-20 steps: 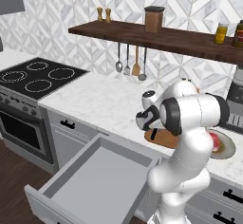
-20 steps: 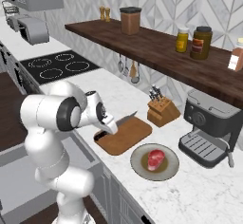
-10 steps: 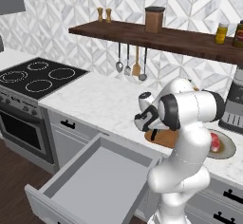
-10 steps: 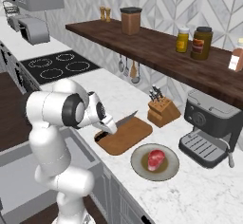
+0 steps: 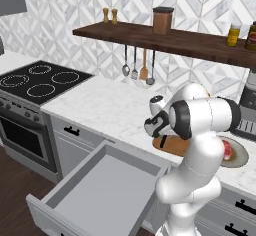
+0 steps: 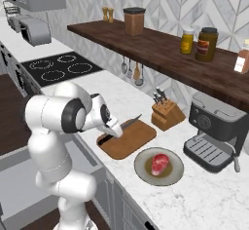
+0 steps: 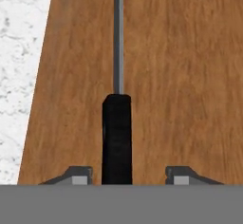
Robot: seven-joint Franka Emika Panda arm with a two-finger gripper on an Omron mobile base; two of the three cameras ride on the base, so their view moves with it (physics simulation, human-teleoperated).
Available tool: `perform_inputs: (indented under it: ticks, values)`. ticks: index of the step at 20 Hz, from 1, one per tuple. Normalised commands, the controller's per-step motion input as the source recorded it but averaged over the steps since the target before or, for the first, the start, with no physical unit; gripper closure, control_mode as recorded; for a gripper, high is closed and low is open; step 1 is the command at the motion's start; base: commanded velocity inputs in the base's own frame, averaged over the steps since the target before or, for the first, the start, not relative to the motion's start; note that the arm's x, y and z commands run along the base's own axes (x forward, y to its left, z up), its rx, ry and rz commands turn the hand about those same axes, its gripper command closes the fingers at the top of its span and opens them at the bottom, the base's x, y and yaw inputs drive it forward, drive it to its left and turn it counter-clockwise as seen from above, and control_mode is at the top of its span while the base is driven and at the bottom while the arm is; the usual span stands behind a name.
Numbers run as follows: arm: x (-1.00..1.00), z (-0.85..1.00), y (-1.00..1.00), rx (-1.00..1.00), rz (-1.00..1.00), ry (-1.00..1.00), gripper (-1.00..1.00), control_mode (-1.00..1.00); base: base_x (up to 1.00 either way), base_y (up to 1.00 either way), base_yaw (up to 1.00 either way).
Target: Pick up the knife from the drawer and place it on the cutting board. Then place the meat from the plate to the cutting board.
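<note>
The knife lies flat on the brown cutting board, black handle toward me and grey blade pointing away. My gripper stands open just above the handle, each fingertip clear of it by a small gap. In the right base view the gripper sits at the board's near left corner, and the knife blade reaches past its far edge. The red meat rests on the grey-green plate right of the board. The drawer stands pulled open and bare.
A wooden knife block and a coffee machine stand behind the board and plate. Utensils hang under the dark shelf. The stove is at the far left. The open drawer juts out beside the robot's base.
The jaws have opened off the knife handle, leaving the knife lying on the board. The hand has dropped slightly toward the board's near corner.
</note>
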Motion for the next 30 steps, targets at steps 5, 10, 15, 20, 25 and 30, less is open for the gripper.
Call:
perform_inputs:
  ticks: [5,10,15,20,25,30]
  values:
    - [-0.12,0.08,-0.06,0.00,0.00,0.00,-1.00,-1.00,0.00,0.00,0.00]
    - [-0.35,0.48,0.00,0.01,0.00,-0.08,-1.00,-1.00,0.00,0.00,0.00]
    - [-0.47,0.43,-0.06,0.01,0.00,-0.02,-1.00,-1.00,0.00,0.00,0.00]
    - [-0.69,0.53,-0.54,0.00,0.00,0.00,-1.00,-1.00,0.00,0.00,0.00]
    - [-0.67,0.46,-0.65,0.05,0.02,0.10,-1.00,-1.00,0.00,0.00,0.00]
    - [-0.59,0.15,-0.63,0.07,0.04,0.09,-1.00,-1.00,0.00,0.00,0.00]
